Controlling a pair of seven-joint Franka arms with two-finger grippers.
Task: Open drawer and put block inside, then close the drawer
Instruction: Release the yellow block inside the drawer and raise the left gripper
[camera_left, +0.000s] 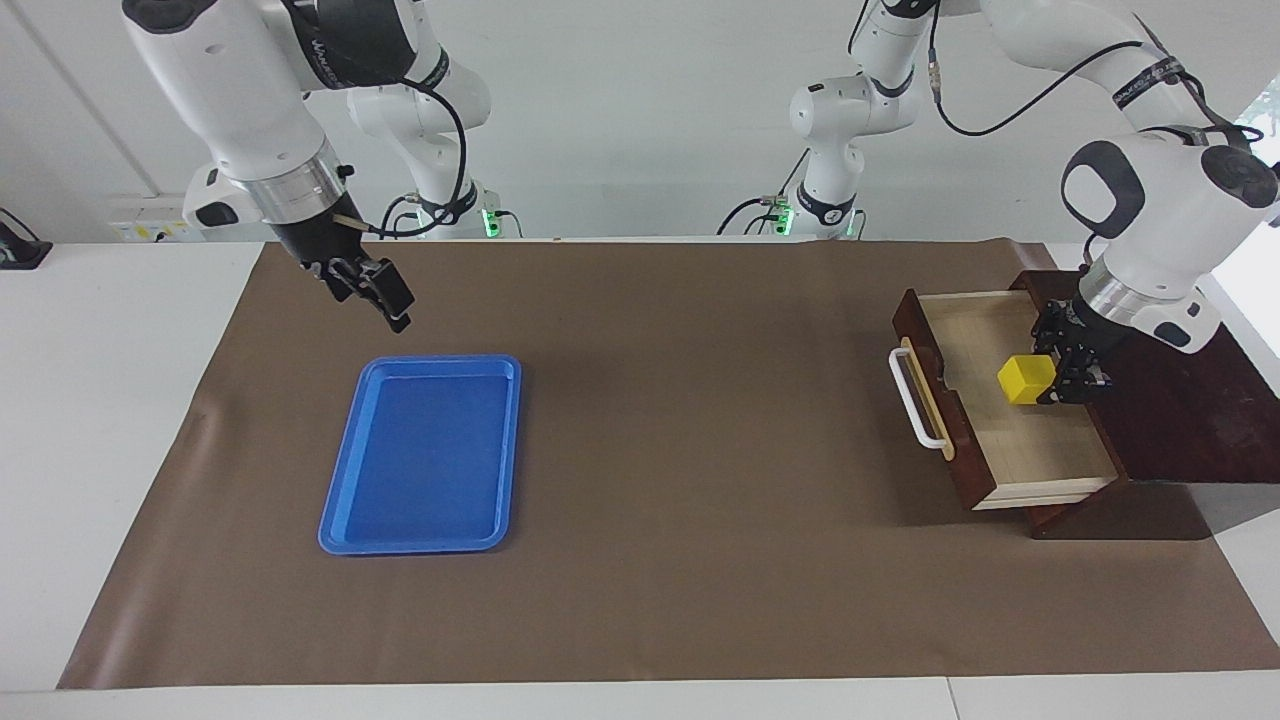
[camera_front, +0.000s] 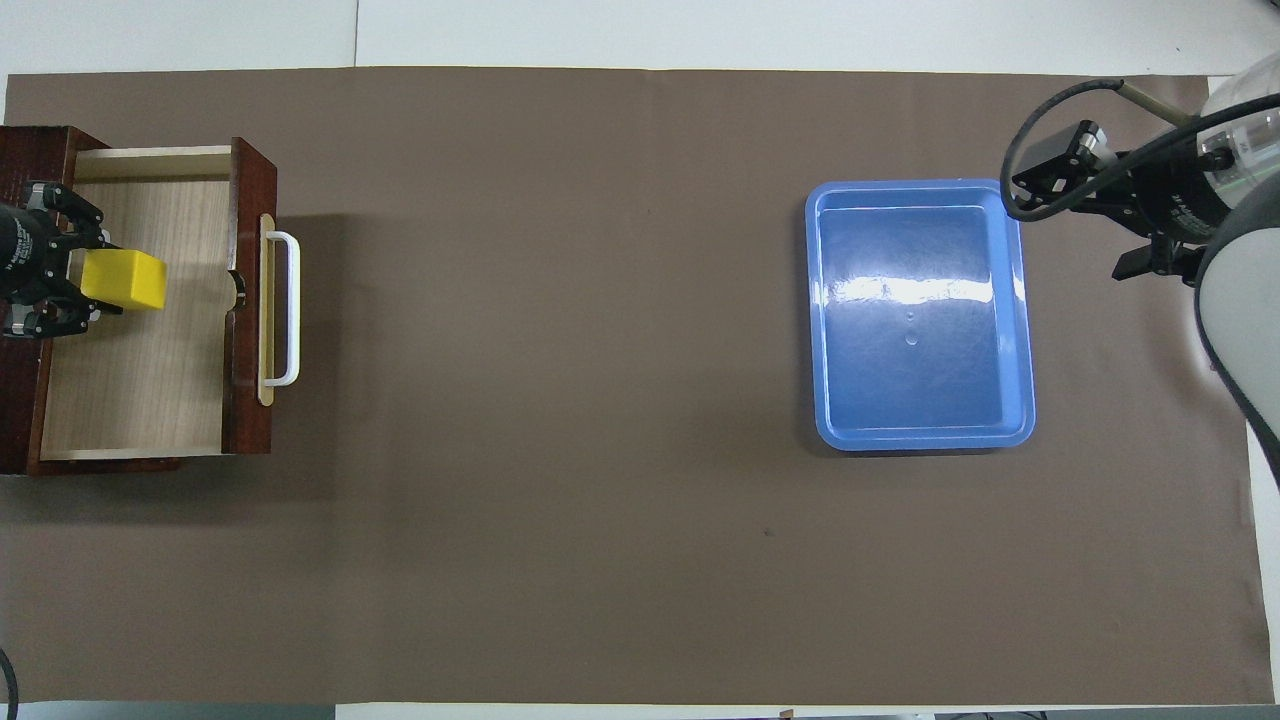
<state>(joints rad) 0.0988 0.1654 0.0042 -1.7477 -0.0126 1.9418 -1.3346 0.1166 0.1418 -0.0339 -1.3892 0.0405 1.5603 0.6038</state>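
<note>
We find the left gripper (camera_left: 1058, 385) clamped on the block (camera_left: 1026, 379), low over the open drawer (camera_left: 1040, 455) for release. The right gripper (camera_left: 372, 290), fingers spread, moves away empty above the mat's right side, clear of the tray (camera_left: 420, 530)

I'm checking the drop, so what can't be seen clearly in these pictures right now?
- Whether the block rests on the drawer floor: neither view settles it.
- Left gripper body: cut by the overhead view's edge.
- Cabinet inside: hidden by its top.

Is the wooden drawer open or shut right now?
Open: the drawer is pulled out of its box, pale interior exposed, with the block over it.
</note>
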